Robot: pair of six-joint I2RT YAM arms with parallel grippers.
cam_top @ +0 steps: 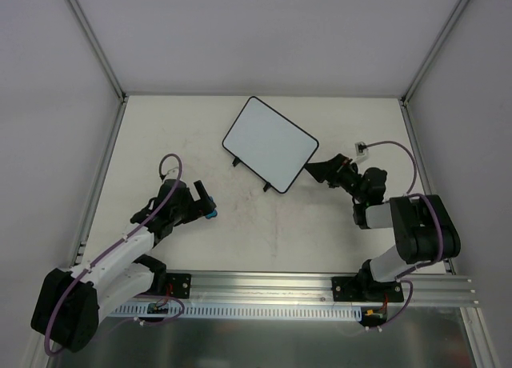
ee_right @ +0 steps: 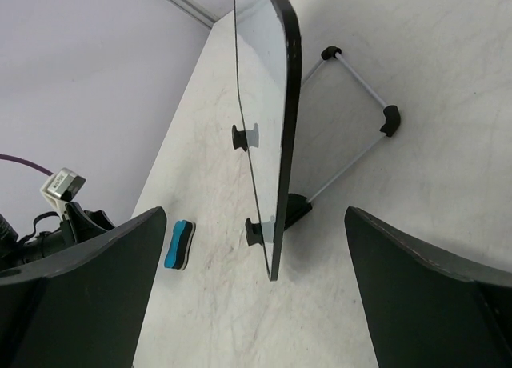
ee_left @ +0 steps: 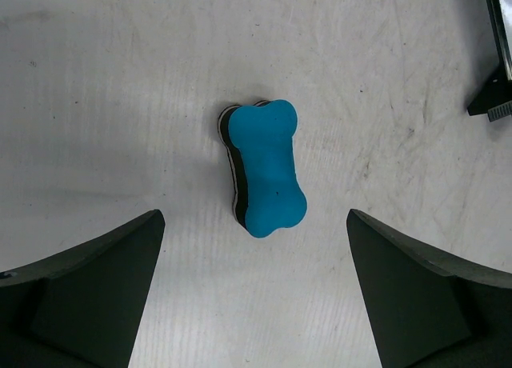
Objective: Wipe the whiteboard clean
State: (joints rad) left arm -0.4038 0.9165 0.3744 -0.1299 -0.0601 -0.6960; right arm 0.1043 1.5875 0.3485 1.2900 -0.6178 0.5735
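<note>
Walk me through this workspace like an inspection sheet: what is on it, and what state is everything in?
Surface: white table, faintly scuffed.
Job's things: whiteboard propped on its stand at the far middle, no marks seen on its face from above; blue eraser lying flat on the table.
Clutter: nothing seen.
Grippers: left gripper open, directly over the eraser, not touching it; right gripper open, beside the whiteboard's right edge, holding nothing.
Cables: purple cable looped along each arm.
Surroundings: plain white walls with metal corner posts; metal rail at the near edge carrying both arm bases.
</note>
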